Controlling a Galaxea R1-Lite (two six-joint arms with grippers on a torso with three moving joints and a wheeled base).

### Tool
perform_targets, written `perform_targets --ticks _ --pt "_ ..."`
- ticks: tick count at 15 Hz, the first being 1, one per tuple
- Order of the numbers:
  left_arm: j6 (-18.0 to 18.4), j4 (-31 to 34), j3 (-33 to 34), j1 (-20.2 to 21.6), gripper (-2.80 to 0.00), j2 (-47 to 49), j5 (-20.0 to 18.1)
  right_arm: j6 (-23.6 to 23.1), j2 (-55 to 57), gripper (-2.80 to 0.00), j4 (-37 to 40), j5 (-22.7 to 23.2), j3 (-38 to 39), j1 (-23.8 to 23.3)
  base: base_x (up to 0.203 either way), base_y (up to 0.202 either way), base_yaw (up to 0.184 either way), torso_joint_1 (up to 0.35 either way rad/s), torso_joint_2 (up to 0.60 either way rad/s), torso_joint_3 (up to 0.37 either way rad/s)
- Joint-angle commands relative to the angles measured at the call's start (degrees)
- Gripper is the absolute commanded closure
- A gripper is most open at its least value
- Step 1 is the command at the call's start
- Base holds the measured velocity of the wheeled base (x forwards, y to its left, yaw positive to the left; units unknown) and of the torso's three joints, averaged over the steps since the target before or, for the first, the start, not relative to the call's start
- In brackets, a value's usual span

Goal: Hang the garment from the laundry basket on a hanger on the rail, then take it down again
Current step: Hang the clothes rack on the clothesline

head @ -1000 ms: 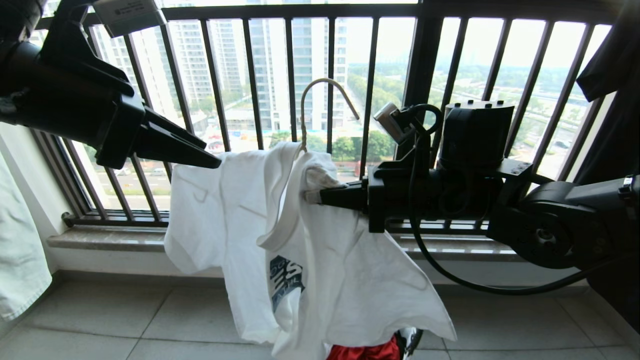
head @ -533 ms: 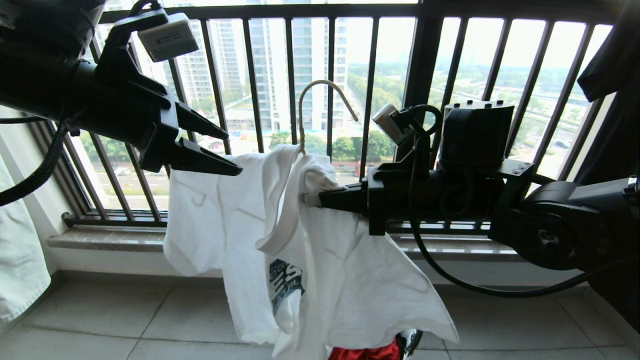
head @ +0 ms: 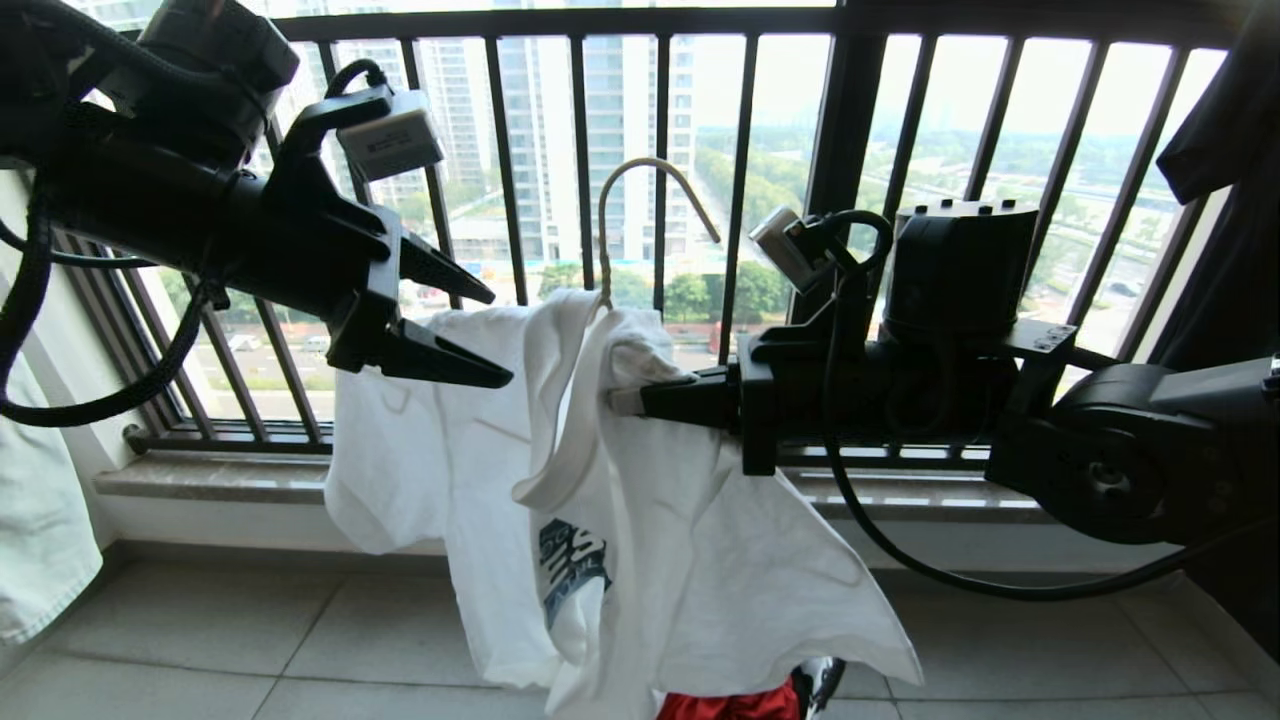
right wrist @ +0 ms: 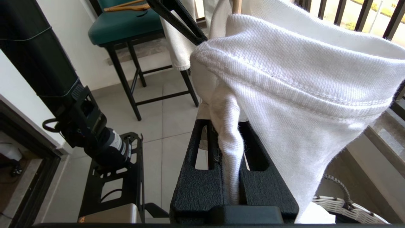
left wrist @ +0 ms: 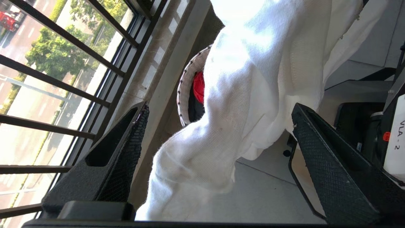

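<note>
The garment (head: 620, 520), a white T-shirt with a dark blue chest print, hangs draped over the hanger, whose cream hook (head: 650, 190) sticks up out of the neck into free air. My right gripper (head: 625, 398) comes in level from the right and is shut on a fold of the garment (right wrist: 300, 95) by the neckband. My left gripper (head: 500, 338) is open just above the shirt's left shoulder; the cloth (left wrist: 221, 110) lies between its wide jaws without touching them. The laundry basket (left wrist: 186, 88) stands on the floor below. The rail is out of view.
The black barred window railing (head: 660, 150) and its sill (head: 250, 480) run close behind the shirt. A red cloth (left wrist: 198, 87) lies in the basket. A white cloth (head: 40, 530) hangs at far left, a dark garment (head: 1230, 130) at far right. A green stool (right wrist: 126, 25) stands behind.
My left gripper has opened its jaws wide, rolled at the wrist and shifted right and down over the shirt's shoulder. The right gripper and the shirt have stayed put.
</note>
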Motion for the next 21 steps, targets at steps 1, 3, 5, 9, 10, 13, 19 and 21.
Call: perform_targets --ticks 1,3,5,9,10,13,19,21 --pt "0.4 0.2 0.0 0.0 -2.8 2.1 -1.2 0.0 -0.4 0.0 -0.3 0.3 0.3 0.2 0.0 0.0 0.0 0.0 0.0 0.0" --pt "0.4 0.1 0.0 0.0 -2.8 2.8 -3.0 0.0 -0.5 0.0 -0.3 0.3 0.3 0.1 0.0 0.0 0.0 0.0 0.0 0.0" --pt "0.4 0.3 0.1 0.0 -2.8 2.9 -3.7 0.0 -0.8 0.0 -0.3 0.3 0.3 0.2 0.0 0.0 0.0 0.0 0.0 0.0" --pt "0.4 0.3 0.1 -0.1 -2.8 3.6 -4.4 0.0 -1.4 0.0 -0.3 0.3 0.3 0.1 0.0 0.0 0.0 0.0 0.0 0.0" --pt "0.4 0.3 0.1 -0.1 -2.8 3.8 -4.4 0.0 -1.7 0.0 -0.3 0.3 0.4 0.1 0.0 0.0 0.0 0.0 0.0 0.0" --pt "0.5 0.3 0.1 -0.3 0.0 3.9 -4.4 0.0 -1.9 0.0 -0.3 0.3 0.5 0.1 0.0 0.0 0.0 0.0 0.0 0.0" --pt "0.5 0.0 0.1 -0.4 0.0 4.9 -4.4 0.0 -1.9 0.0 -0.4 0.2 0.3 0.1 0.0 0.0 0.0 0.0 0.0 0.0" --pt "0.5 -0.1 0.1 -0.4 0.0 4.8 -4.4 0.1 -1.9 0.0 -0.4 0.1 0.2 0.1 0.0 0.0 0.0 0.0 0.0 0.0"
